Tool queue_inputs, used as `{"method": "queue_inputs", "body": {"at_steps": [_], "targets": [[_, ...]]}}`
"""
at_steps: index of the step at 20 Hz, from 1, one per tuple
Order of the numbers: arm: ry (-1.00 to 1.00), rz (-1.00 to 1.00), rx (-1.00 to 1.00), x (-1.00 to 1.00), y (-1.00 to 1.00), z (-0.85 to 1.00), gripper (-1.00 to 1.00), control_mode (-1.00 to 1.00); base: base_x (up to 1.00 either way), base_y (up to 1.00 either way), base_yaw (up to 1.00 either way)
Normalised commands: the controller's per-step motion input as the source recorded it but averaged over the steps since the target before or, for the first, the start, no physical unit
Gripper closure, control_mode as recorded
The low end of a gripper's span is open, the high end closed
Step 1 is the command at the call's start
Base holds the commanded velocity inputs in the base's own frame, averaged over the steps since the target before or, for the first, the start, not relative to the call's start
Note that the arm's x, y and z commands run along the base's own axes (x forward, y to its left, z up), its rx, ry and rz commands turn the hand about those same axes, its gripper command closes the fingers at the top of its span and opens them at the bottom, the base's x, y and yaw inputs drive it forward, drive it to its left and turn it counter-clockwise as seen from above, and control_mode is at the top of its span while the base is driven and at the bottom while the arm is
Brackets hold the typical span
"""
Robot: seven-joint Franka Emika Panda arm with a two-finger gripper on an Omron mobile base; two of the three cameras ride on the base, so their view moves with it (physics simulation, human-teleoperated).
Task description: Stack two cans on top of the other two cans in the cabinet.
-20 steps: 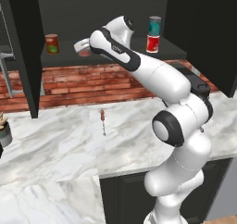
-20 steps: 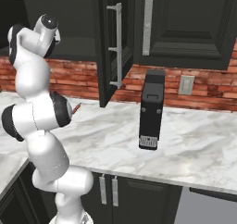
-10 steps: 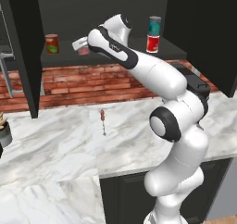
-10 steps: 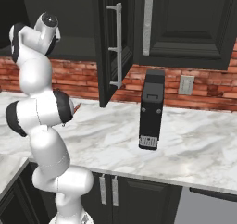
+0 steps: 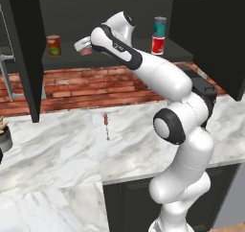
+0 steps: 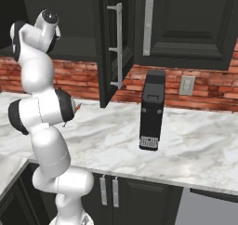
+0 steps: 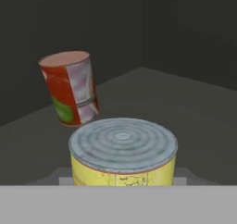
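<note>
The large black open-fronted wall cabinet is taken as the landmark; its dark shelf runs above a red brick backsplash, and one of its doors is seen swung open in the right base view. Below the cabinet a white-and-grey marbled bench is spread. The white robot arm is raised from below the cabinet and reaches up into its opening. A tall black box-shaped appliance is stood on the bench, below and to the right of the cabinet.

Towards the right end of the cabinet shelf a bright red can with a white top rim is stood upright, and a teal-blue can with a grey top is set on top of it. Towards the left end of the shelf a dark red can with a green label patch is stood. Between these two, at the middle of the shelf, a yellow can with a grey ridged top is met by the end effector; the fingers are seen pressed in against its sides, so the can is pinched. Whether its base is touching the shelf cannot be told. A small red-handled utensil is laid on the bench below the cabinet.
</note>
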Motion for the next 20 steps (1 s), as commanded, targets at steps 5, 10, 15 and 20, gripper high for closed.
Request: {"method": "queue_inputs", "body": {"at_steps": [5, 10, 15, 20], "targets": [[-0.09, 0.02, 0.0, -0.19, 0.09, 0.12, 1.0, -1.0, 0.0, 0.0, 0.0], [-0.22, 0.0, 0.0, -0.15, 0.11, 0.27, 1.0, -1.0, 0.0, 0.0, 0.0], [-0.22, 0.0, 0.03, -0.09, 0.11, 0.34, 1.0, -1.0, 0.0, 0.0, 0.0], [-0.07, 0.0, 0.09, -0.02, 0.08, 0.29, 1.0, -1.0, 0.0, 0.0, 0.0]]}}
